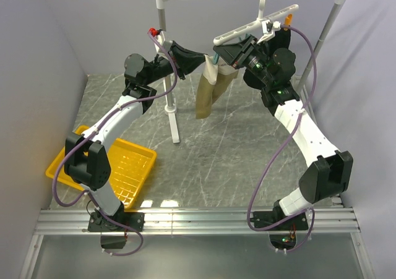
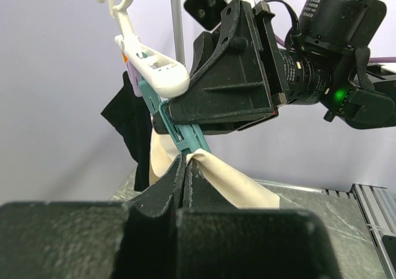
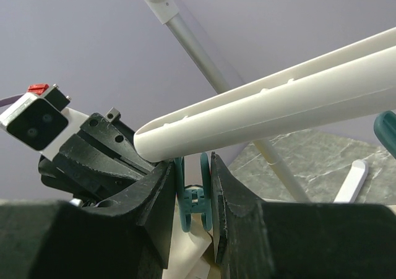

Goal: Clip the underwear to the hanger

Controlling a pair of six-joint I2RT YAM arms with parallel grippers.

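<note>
Pinching underwear (image 2: 232, 181), left gripper (image 2: 185, 167) sits below clip (image 2: 189, 137) (right gripper (image 3: 192, 183) squeezes it)

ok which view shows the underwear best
top external: the underwear hangs at full length under the hanger. left wrist shows only a cream fold pinched in the left gripper. right wrist shows just a pale sliver below the teal clip.
</note>
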